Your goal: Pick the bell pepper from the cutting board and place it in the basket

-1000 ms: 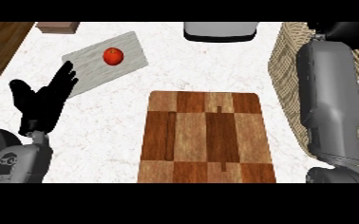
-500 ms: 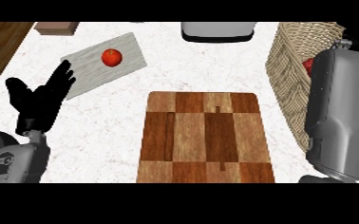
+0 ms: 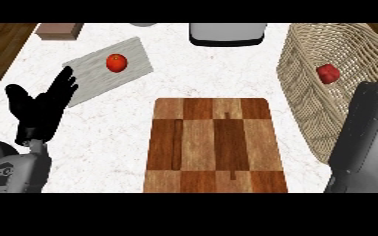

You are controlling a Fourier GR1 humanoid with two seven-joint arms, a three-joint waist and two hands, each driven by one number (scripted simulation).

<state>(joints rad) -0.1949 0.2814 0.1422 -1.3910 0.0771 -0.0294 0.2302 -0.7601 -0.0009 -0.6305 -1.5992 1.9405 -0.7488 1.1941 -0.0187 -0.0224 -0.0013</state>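
The red bell pepper (image 3: 328, 73) lies inside the wicker basket (image 3: 310, 105) at the counter's right side. The wooden cutting board (image 3: 214, 140) in the middle has nothing on it. My left hand (image 3: 40, 107) rests open at the left edge, fingers up, beside a grey slab. Of my right arm only the grey forearm (image 3: 358, 140) shows, at the lower right over the basket's near end. Its hand lies outside the view.
A grey stone slab (image 3: 92, 75) at the upper left carries a round red fruit (image 3: 117, 62). A grey appliance (image 3: 227, 34) stands at the back centre, and a brown box (image 3: 59, 30) at the back left corner.
My right forearm has drawn back down and to the right, off the basket, uncovering the pepper lying inside. The left hand has stayed put.
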